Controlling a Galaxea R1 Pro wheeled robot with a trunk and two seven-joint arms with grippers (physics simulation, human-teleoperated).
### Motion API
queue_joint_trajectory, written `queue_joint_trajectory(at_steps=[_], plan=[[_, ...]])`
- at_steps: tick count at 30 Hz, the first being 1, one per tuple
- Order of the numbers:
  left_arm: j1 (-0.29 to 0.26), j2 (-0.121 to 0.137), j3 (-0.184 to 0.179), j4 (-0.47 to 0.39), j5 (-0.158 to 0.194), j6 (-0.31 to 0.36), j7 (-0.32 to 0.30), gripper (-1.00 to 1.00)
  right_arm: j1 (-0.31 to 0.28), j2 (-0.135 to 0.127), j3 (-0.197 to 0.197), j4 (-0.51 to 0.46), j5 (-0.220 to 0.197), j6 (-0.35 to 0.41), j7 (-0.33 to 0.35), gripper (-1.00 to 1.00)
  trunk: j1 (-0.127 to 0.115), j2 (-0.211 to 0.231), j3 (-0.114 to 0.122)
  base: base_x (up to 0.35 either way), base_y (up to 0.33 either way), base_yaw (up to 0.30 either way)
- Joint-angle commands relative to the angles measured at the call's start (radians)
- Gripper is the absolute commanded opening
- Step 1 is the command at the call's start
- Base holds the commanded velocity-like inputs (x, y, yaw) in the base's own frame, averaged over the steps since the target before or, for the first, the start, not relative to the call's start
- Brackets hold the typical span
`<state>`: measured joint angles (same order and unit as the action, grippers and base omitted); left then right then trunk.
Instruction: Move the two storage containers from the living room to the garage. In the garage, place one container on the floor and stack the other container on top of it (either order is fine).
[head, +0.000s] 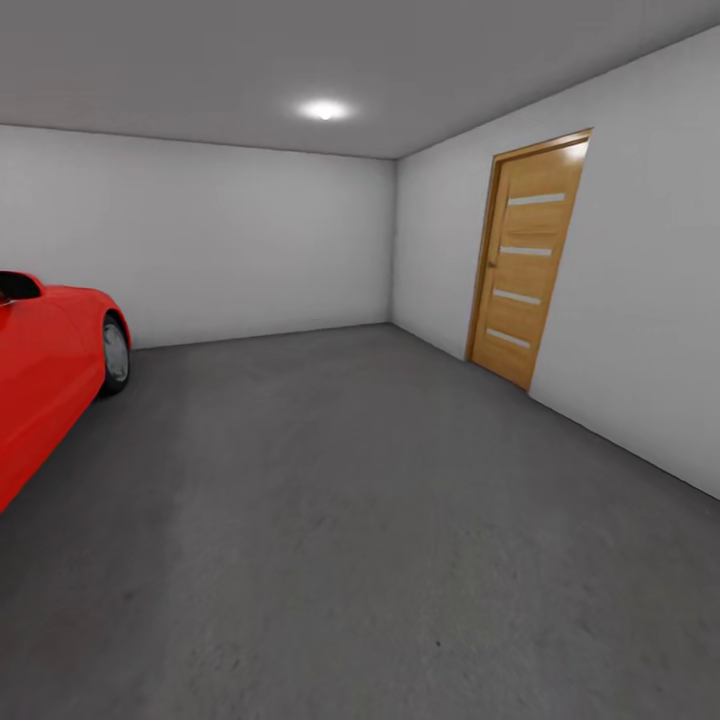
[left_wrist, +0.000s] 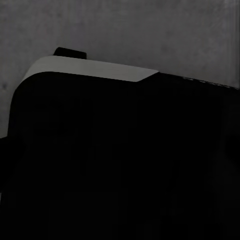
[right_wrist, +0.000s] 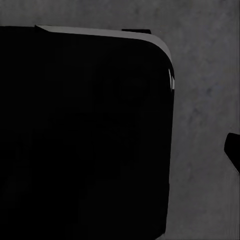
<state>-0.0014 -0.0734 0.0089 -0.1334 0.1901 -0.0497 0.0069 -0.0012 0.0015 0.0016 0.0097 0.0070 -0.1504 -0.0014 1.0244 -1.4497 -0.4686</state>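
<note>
I face the garage's grey concrete floor (head: 380, 520): red car (head: 45, 380) at nine o'clock, wooden door (head: 525, 260) at two o'clock. Neither claw's state can I tell; dark robot body (left_wrist: 120, 165) blocks wrist cameras.

At nine o'clock in the head view we see a red car (head: 45, 370) cut off by the picture's edge: just its front fender, one wheel and a sliver of dark window. In the left wrist view a black rounded body (left_wrist: 120, 165) covers most of the concrete floor (left_wrist: 150, 35) and runs off the edges. In the right wrist view a like black mass (right_wrist: 85, 135) hides the floor; a small dark shape (right_wrist: 233, 150) at three o'clock is cut off, and we cannot tell what it is.
</note>
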Motion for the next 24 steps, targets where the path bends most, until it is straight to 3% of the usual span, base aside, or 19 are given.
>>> queue_joint_trajectory(at_steps=[1, 24], plan=[[0.0, 0.0, 0.0, 0.0, 0.006, -0.002, 0.001, 1.0, 0.0, 0.0, 0.0, 0.001, 0.001, -0.005, 0.0, 1.0, 0.001, 0.0, -0.001, 0.322, 0.0, 0.0], [0.0, 0.001, 0.0, 0.0, 0.006, -0.002, 0.001, 1.0, 0.0, 0.0, 0.0, 0.001, 0.001, -0.005, 0.0, 1.0, 0.001, 0.0, -0.001, 0.322, 0.0, 0.0]])
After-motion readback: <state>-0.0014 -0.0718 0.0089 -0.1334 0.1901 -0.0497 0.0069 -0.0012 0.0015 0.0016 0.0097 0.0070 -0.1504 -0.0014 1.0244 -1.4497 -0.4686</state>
